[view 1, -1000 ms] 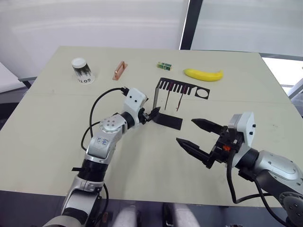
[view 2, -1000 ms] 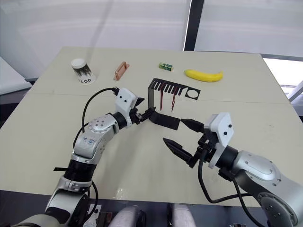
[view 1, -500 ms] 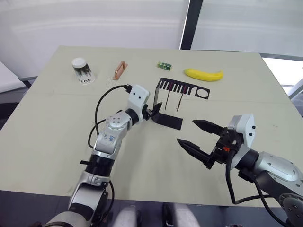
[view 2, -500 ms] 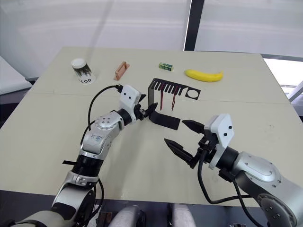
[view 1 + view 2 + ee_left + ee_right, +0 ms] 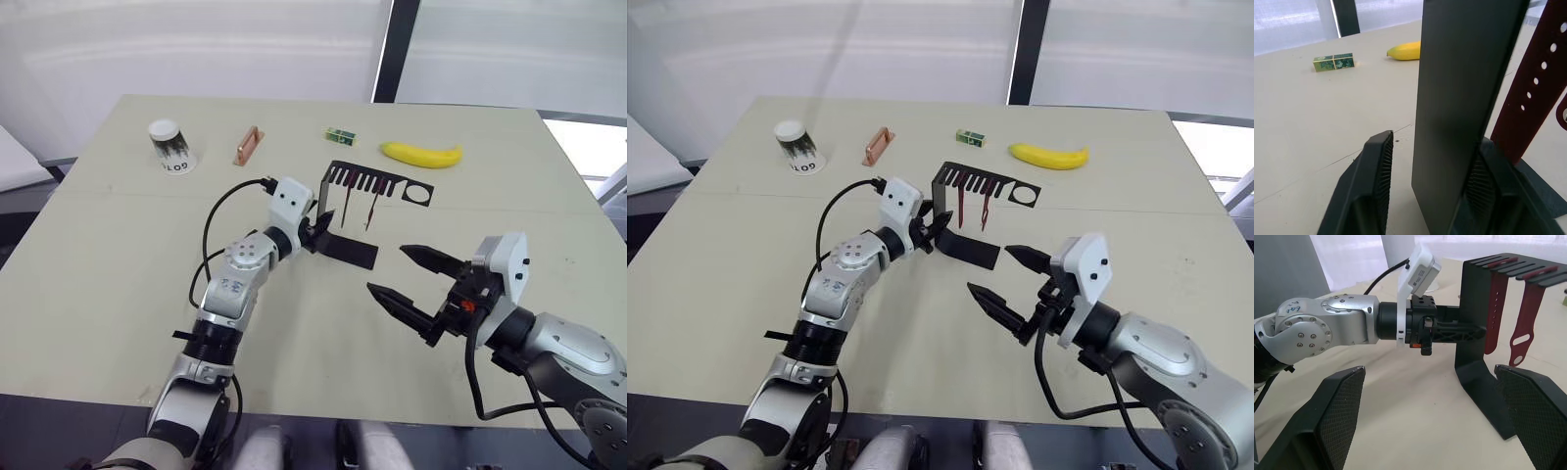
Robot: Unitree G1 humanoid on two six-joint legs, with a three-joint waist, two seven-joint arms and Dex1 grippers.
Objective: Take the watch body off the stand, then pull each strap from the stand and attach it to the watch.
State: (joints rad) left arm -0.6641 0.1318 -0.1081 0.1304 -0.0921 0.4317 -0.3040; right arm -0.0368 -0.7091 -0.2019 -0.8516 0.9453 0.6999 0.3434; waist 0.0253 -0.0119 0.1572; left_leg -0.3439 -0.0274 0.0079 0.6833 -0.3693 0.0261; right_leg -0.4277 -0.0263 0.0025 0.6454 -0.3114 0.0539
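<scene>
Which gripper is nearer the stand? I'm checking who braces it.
Left. The left gripper straddles the upright wall of the stand; the right gripper hangs open, apart from its foot.

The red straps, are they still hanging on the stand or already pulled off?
Still on the stand: both straps hang side by side from its slotted top, lower ends free above the foot, neither tool touching them.

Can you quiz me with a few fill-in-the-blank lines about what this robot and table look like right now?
1. The left gripper has its fingers on either side of the stand's upright ____.
2. Two dark-red straps hang from the stand's slotted ____.
3. The right gripper hovers with its fingers ____.
4. The yellow fruit beyond the stand is a ____.

Missing words: wall; top; open; banana
</scene>
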